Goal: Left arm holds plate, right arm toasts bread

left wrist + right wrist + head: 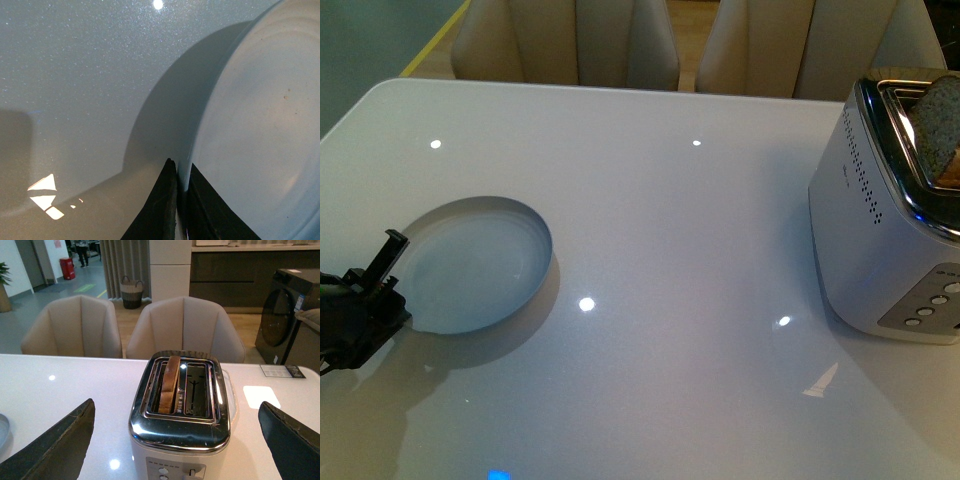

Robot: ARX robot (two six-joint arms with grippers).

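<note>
The pale blue-grey plate (pixel 475 262) lies on the white table at the left. My left gripper (pixel 388 268) is shut on its near-left rim; in the left wrist view the black fingers (pixel 160 210) pinch the plate's rim (pixel 184 172). The bread (pixel 938 130) stands in a slot of the silver toaster (pixel 890 240) at the right edge, sticking up. In the right wrist view the bread (pixel 171 382) sits in the left slot of the toaster (pixel 180 425). My right gripper (pixel 180 440) is open wide, its fingers high above the table, holding nothing.
Beige chairs (pixel 570 40) stand behind the table's far edge. The toaster's buttons (pixel 930 305) face the near right. A washing machine (pixel 290 315) and a paper card (pixel 280 371) show in the right wrist view.
</note>
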